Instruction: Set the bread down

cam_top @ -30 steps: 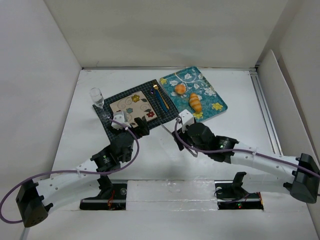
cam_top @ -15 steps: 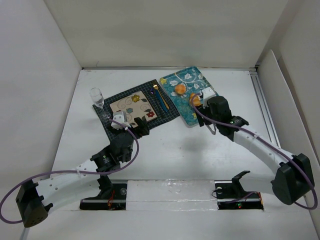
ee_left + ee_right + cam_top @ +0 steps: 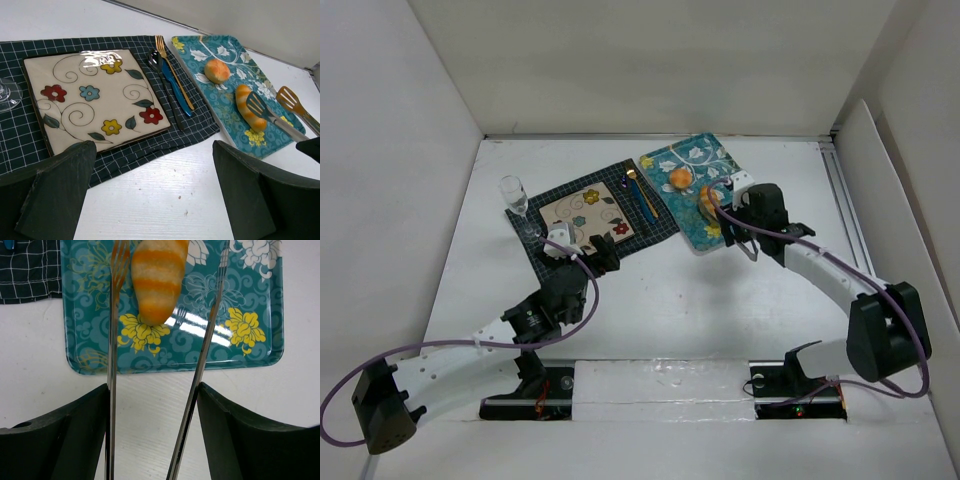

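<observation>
A striped orange bread roll (image 3: pixel 709 204) (image 3: pixel 157 277) lies on the teal floral tray (image 3: pixel 725 158), beside a round bun (image 3: pixel 680 178) (image 3: pixel 217 71). My right gripper (image 3: pixel 737 216) (image 3: pixel 152 390) holds metal tongs (image 3: pixel 112 340). The tongs are spread, with one tip on each side of the striped roll (image 3: pixel 247 107), which rests on the tray. On the dark checked placemat (image 3: pixel 650 232) lies a square flowered plate (image 3: pixel 588 212) (image 3: pixel 95 95). My left gripper (image 3: pixel 582 256) (image 3: pixel 152 150) hangs open and holds nothing, over the white table just in front of the placemat.
A fork, spoon and blue knife (image 3: pixel 170 75) lie on the placemat between plate and tray (image 3: pixel 250 347). A wine glass (image 3: pixel 513 194) stands at the placemat's left corner. White walls enclose the table on three sides.
My right arm swung from the table's middle to the tray with the tongs, and their tips now flank the striped roll. The left arm has stayed put.
</observation>
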`<move>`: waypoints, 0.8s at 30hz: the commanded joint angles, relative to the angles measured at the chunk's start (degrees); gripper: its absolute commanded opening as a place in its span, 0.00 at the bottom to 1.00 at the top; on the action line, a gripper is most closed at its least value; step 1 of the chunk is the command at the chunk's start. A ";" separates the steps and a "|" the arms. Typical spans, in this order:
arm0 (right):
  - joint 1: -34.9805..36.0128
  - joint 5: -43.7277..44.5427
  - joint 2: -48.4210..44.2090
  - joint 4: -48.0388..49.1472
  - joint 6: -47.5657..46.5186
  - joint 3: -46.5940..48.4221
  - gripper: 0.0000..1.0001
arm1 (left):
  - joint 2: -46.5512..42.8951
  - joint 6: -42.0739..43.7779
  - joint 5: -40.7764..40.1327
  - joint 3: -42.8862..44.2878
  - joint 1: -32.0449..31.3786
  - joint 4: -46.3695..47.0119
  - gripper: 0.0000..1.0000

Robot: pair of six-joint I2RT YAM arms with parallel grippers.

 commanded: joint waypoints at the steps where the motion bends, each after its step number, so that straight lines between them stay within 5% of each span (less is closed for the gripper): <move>1: -1.48 -2.75 0.07 6.35 -1.12 0.43 0.73 | 0.13 0.78 0.24 1.44 0.16 2.33 0.99; 24: -4.82 -8.29 10.00 11.89 -1.38 0.78 0.73 | -0.40 0.86 0.24 1.35 0.16 2.33 0.99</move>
